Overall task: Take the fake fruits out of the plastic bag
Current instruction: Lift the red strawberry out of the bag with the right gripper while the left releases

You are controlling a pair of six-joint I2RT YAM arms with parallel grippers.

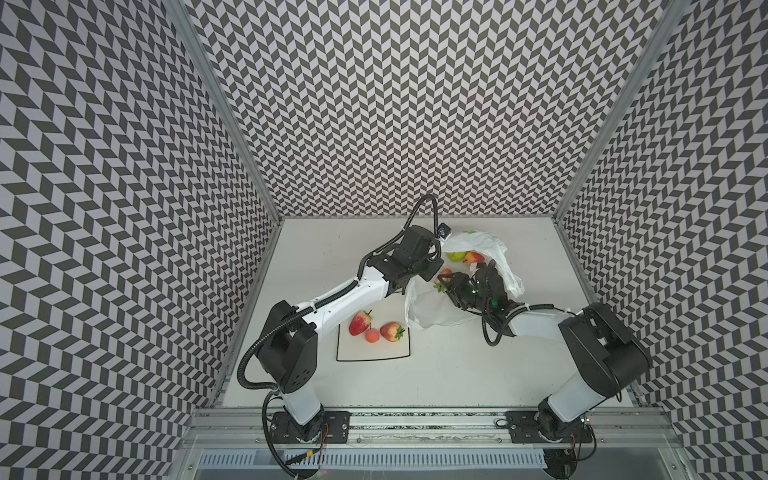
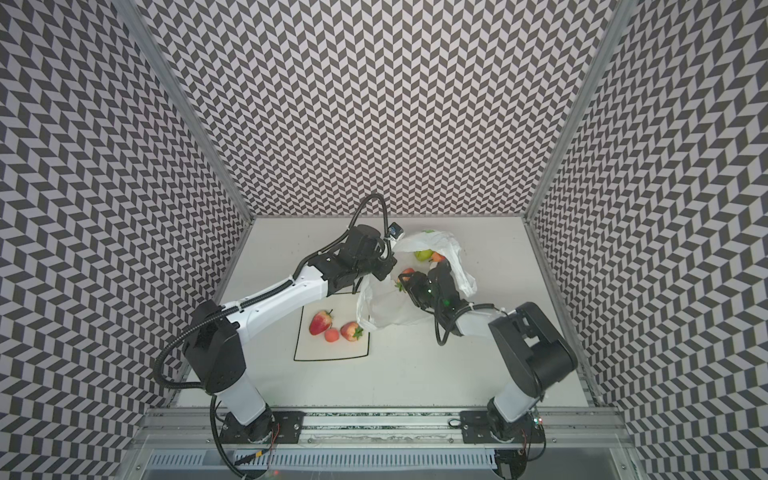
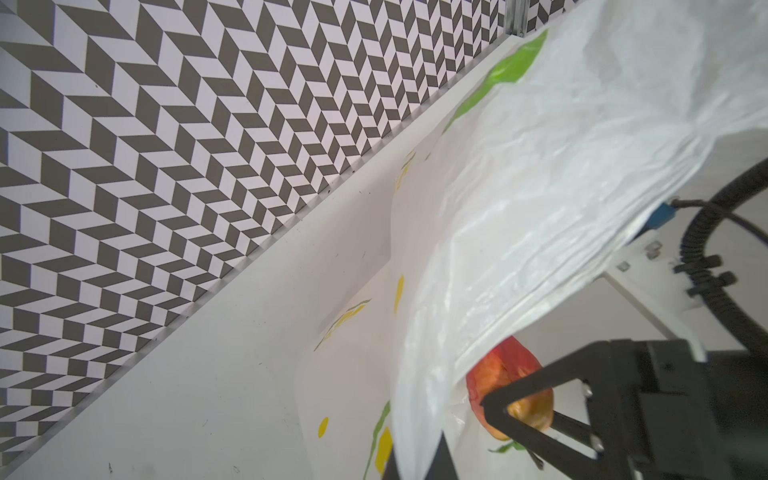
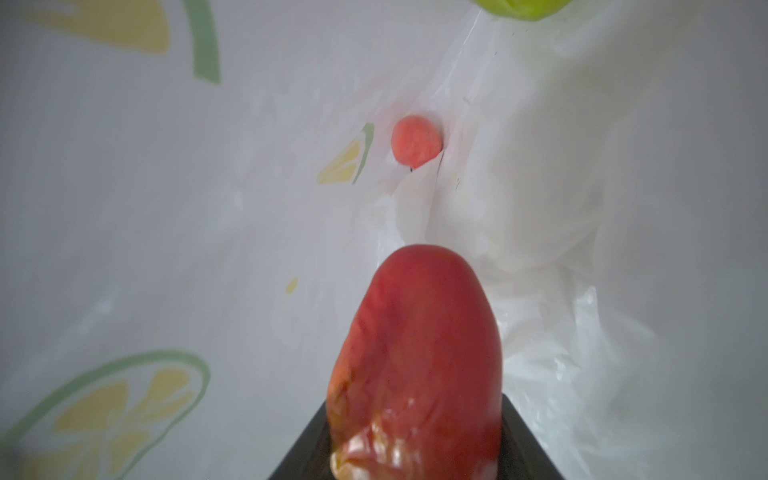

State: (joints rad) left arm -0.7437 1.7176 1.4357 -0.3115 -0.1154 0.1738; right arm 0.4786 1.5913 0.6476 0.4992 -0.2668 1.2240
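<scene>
You are getting soft, even light from overhead in both top views; the counter [image 1: 457,374] is showing only faint shadows beneath the arms; the chevron walls [image 1: 104,208] are bowing toward the picture edges. At the right wrist the close strawberry [image 4: 415,365] is sitting out of focus and catching small glints; the plastic bag [image 4: 166,208] around it is glowing hazily; the left wrist view is looking sharp.

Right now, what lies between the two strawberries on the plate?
A small orange-pink ball sits between the larger strawberry and the smaller strawberry on the plate; both top views show it.
</scene>
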